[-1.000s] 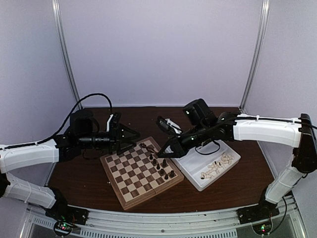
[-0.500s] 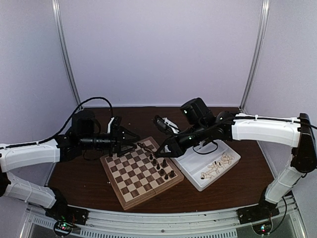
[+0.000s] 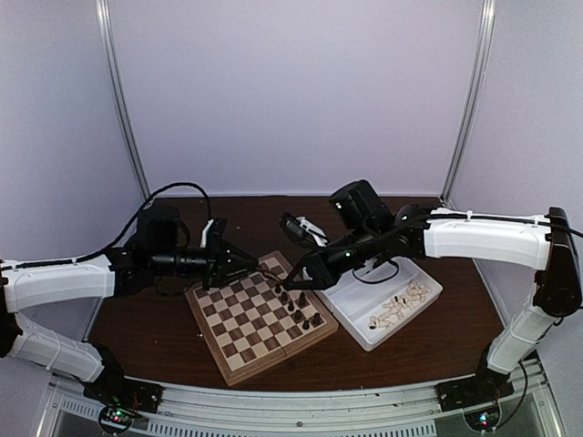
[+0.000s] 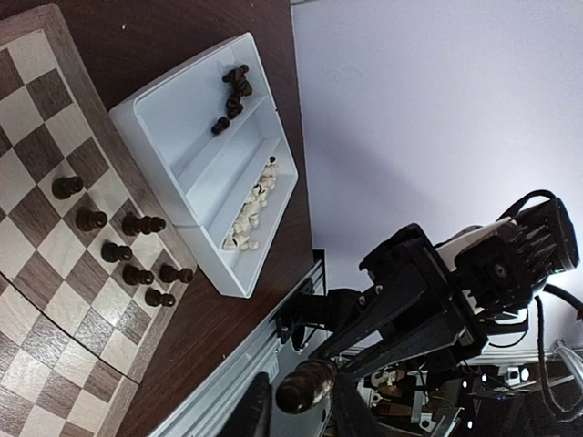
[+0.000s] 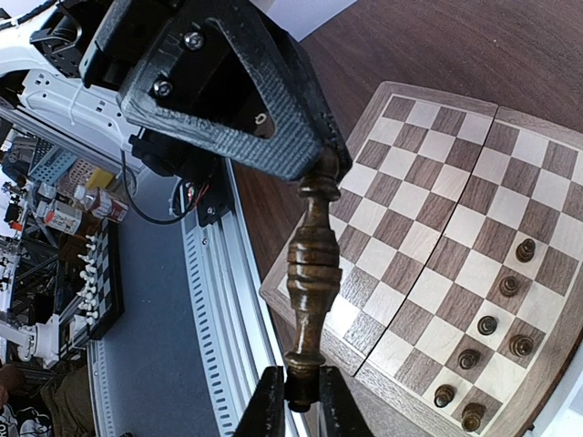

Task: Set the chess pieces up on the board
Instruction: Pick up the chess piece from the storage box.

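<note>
Above the far corner of the board (image 3: 239,339), two dark chess pieces (image 3: 271,271), stuck base to base, are held at both ends. My right gripper (image 5: 302,405) is shut on the top end of one, seen close up as a turned brown chess piece (image 5: 311,264). The other's top end runs into the black fingers (image 5: 246,100) of the left gripper (image 3: 258,265). In the left wrist view that gripper (image 4: 303,414) has the piece (image 4: 305,384) pinched between its fingers. Several dark chess pieces (image 3: 298,306) stand along the board's right edge, also seen from the left wrist (image 4: 127,255) and from the right wrist (image 5: 496,319).
A white two-compartment tray (image 3: 360,339) lies right of the board. One compartment holds cream pieces (image 3: 398,307), the other a few dark pieces (image 4: 234,91). A slotted metal rail (image 3: 301,414) runs along the near table edge. The right arm (image 4: 428,300) fills the space facing the left gripper.
The left gripper's jaws have closed in on the free end of the joined pieces. The right gripper stays shut on the other end, and both arms have hardly moved sideways.
</note>
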### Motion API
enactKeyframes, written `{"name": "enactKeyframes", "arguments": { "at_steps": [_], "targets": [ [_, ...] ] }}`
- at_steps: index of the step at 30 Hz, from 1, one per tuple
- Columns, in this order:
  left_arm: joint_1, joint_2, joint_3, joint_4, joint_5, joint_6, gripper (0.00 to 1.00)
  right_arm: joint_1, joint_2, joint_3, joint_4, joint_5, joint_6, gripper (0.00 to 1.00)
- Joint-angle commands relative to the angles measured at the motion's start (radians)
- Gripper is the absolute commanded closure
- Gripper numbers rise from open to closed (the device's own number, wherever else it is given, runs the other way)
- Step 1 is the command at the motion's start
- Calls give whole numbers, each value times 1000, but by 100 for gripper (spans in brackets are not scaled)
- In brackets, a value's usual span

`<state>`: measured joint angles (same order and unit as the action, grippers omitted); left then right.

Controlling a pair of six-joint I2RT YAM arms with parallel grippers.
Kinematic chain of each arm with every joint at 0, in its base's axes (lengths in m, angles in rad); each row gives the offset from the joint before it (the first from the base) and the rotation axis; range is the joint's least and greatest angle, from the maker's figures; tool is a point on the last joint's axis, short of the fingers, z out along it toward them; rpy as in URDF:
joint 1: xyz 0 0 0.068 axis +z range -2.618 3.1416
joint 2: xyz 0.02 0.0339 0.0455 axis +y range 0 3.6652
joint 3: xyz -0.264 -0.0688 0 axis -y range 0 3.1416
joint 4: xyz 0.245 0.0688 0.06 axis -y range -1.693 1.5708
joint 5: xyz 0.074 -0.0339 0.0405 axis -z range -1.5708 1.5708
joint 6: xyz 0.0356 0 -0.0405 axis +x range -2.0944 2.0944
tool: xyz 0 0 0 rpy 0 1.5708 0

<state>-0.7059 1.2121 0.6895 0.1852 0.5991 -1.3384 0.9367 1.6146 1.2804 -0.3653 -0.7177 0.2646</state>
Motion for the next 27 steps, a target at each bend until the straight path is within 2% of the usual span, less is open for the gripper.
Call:
{"name": "enactKeyframes", "arguments": {
  "at_steps": [1,10,17,23,27],
  "targets": [
    [-3,-22,1,35,-10,24,83,8,16,34,22,-9,-12,100],
    [-3,-62,8,-16,-60,83,98,11,21,33,16,-11,-15,100],
    [-3,-173,44,-258,-241,251,100,11,23,5,4,-12,-16,100],
    [-3,-233,74,-416,-406,495,100,11,21,-13,-11,0,-17,100],
    [-12,-224,31,-437,-501,666,100,11,15,-18,-16,12,-21,100]
  ]
}}
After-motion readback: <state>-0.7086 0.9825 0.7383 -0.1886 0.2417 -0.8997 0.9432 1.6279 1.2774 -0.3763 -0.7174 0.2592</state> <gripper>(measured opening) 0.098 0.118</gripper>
